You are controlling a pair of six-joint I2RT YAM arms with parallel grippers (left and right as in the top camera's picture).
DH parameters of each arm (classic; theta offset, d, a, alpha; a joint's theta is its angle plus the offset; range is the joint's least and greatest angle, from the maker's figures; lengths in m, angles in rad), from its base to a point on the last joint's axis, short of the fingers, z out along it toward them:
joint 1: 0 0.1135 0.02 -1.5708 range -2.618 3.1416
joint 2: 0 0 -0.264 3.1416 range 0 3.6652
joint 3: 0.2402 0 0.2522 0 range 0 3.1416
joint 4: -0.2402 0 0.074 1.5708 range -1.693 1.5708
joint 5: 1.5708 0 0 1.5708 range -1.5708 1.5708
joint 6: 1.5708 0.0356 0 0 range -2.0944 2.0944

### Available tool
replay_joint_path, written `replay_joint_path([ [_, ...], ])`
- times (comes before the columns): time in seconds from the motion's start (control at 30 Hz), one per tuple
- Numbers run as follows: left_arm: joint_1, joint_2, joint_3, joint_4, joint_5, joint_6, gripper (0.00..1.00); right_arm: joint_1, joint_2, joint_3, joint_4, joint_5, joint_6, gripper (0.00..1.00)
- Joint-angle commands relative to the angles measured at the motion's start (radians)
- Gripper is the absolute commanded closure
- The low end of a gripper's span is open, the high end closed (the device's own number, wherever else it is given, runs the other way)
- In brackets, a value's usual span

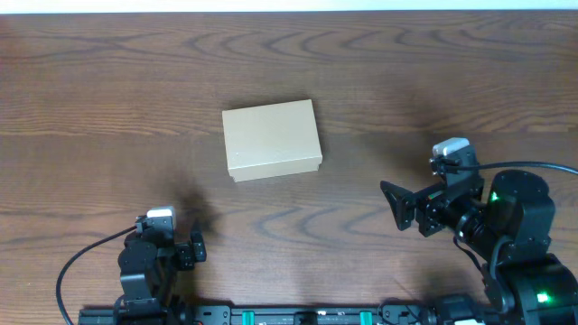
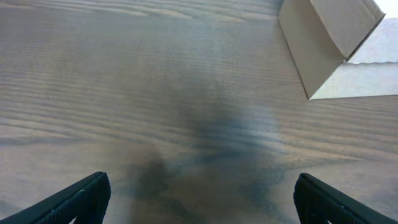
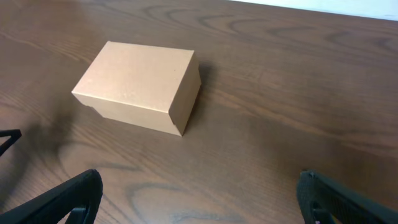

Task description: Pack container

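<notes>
A dark brown wood-grain table (image 1: 90,90) is seen across all 3 views. 2 black robot arms are stationed at its near edge, the left arm (image 1: 144,271) at the lower left and the bulkier right arm (image 1: 515,226) at the lower right.

A tan rectangular cardboard box (image 1: 272,139) (image 2: 323,43) (image 3: 137,84) is set flat on the table near the middle, slightly turned against the grain. Its flap lid is shut down over the body, so the inside is hidden and no contents can be told.

The left gripper (image 1: 197,246) (image 2: 200,186) is held low over the wood, its 2 fingers spread wide and holding nothing; the box is seen at the upper right of its wrist view. The right gripper (image 1: 397,206) (image 3: 199,186) is pointed towards the box, well apart from it, its fingers likewise spread wide with nothing between them.

A black cable (image 1: 68,271) is looped beside the left arm.
</notes>
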Motion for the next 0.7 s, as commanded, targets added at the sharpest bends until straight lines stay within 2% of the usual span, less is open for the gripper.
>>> replay_joint_path([
  [0.0,-0.004,-0.008,-0.011,-0.005,-0.02,-0.007,0.05,-0.008,0.0,-0.005,-0.002,-0.011,-0.004,0.01],
  [0.47,-0.004,-0.008,-0.011,-0.005,-0.02,-0.007,0.05,-0.007,-0.014,-0.005,-0.037,-0.007,-0.005,0.01],
  [0.67,-0.004,-0.008,-0.011,-0.005,-0.02,-0.007,0.05,-0.007,-0.085,-0.063,-0.055,0.155,-0.039,0.01],
])
